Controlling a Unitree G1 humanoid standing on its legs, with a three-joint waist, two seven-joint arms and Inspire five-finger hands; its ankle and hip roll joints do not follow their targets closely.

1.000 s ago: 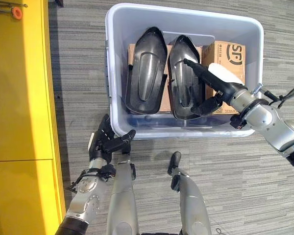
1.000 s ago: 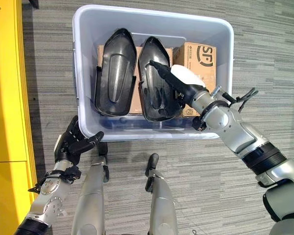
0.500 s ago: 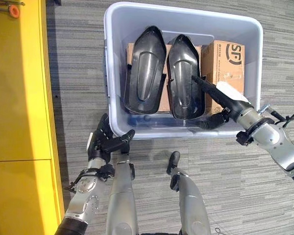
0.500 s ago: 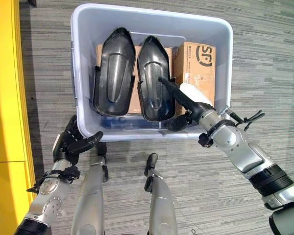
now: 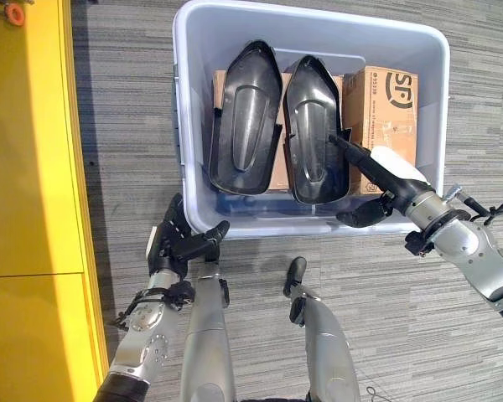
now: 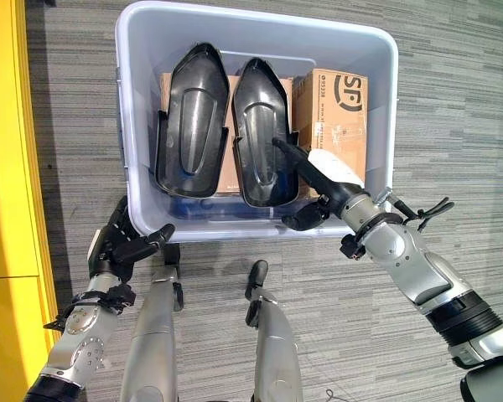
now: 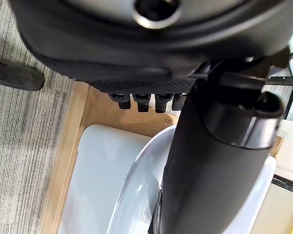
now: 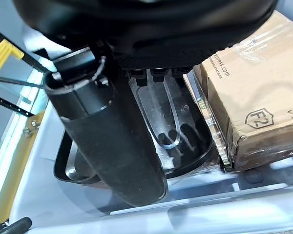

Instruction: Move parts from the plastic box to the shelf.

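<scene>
Inside the plastic box [image 5: 193, 126], the right hand [image 5: 377, 172] was held with fingers straight and apart over the right-hand black part [image 5: 314, 130]; the left hand [image 5: 180, 244] was spread open just outside its near wall.

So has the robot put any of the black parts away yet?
Not by the look of it. Both black parts still lie in the plastic box. The right hand reaches over the box by one part, holding nothing. The left hand waits outside.

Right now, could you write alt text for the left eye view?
The robot's right hand reaches, fingers straight, into a plastic box holding two black parts and cardboard boxes. Its left hand hovers outside.
</scene>
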